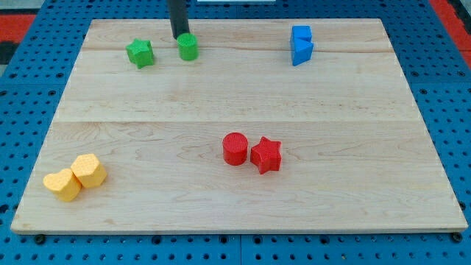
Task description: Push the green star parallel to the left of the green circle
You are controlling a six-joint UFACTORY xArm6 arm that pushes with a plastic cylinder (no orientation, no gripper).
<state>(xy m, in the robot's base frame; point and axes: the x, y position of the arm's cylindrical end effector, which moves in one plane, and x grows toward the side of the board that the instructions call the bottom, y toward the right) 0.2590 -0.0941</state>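
Camera view shows our tool, a bare rod with no jaws: my tip touches the green circle from the view's top. The green star lies level, just left, on the surface.

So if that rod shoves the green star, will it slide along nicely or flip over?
The green star will probably slide rather than tip: it sits squat and flat on the smooth wooden board. Its points may make it spin if struck off-centre. It looks small and rigid, so likely light. My tip is at the green circle, just above it in view.
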